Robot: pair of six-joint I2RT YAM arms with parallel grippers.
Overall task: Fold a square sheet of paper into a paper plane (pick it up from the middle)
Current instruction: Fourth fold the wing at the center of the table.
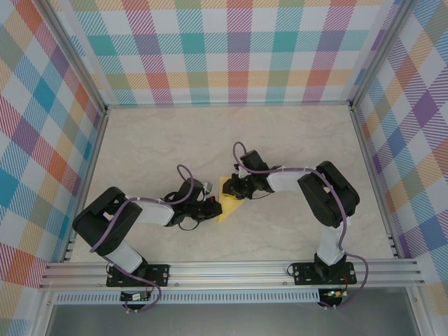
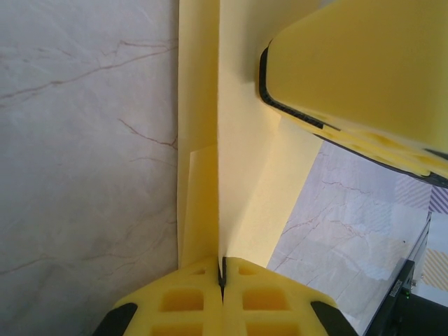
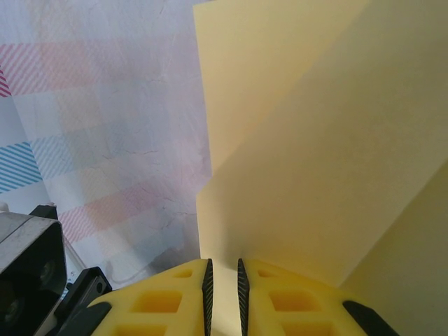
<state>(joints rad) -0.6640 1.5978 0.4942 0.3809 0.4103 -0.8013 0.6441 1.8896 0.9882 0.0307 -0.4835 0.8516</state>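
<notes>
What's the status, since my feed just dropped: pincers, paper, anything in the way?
Left pincer shut on the paper at a fold. Right pincer part open around the paper's edge. Paper partly folded, held by the left only. No obstruction seen.

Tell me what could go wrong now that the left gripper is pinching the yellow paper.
1. Only the left gripper pinches the thin paper; pulling could tear it.
2. The left gripper holds just the paper's edge, so it might slip out.
3. The folded layers look misaligned, so pressing now could set a crooked crease.
</notes>
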